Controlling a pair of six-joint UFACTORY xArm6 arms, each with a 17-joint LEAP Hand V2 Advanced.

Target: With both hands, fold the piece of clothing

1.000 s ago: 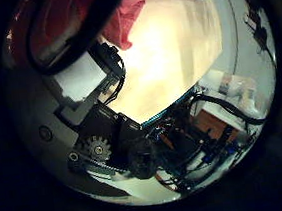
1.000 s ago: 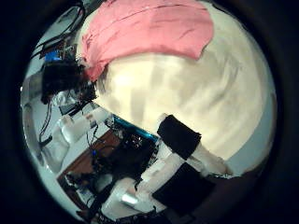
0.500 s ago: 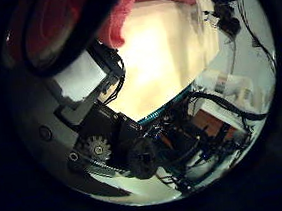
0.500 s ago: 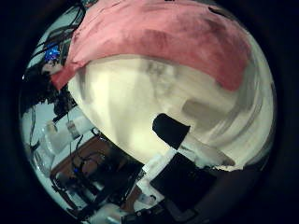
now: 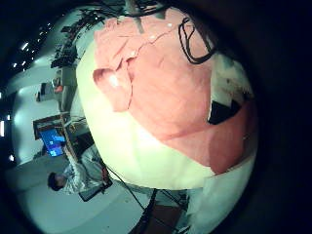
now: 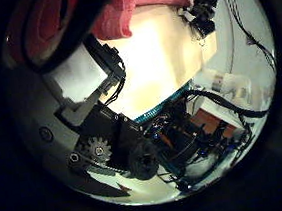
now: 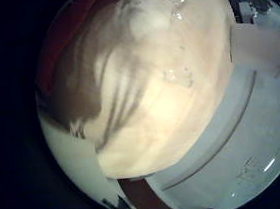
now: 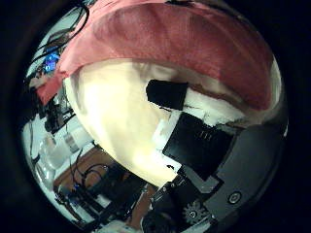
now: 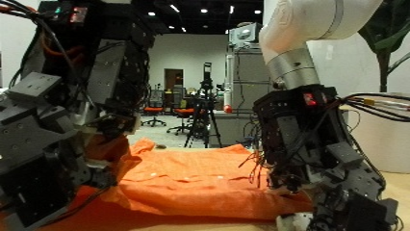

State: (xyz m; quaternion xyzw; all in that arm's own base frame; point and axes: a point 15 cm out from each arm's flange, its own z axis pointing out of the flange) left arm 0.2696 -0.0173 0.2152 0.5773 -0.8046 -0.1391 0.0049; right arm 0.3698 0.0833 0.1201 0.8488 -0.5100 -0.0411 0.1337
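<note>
The orange garment (image 9: 212,188) lies spread on the table between both hands, its left end bunched up off the table, left hand (image 9: 51,154) and right hand (image 9: 314,159) at opposite near edges; whether their fingers are closed I cannot tell

Between the two hands the room opens deep and dim, with small ceiling lights (image 9: 195,12) dotted in rows across a dark ceiling. Far back, beyond the left hand, stand office chairs (image 9: 157,112) with red seats on a pale floor (image 9: 166,137). A tripod (image 9: 203,114) rises in the gap between the hands — dark and thin-legged. Behind it, nearer the right hand, is a tall grey cabinet (image 9: 241,96). Past the right hand a white wall (image 9: 371,125) shows, and a plant's leaves (image 9: 385,34) hang above it — dark green.
</note>
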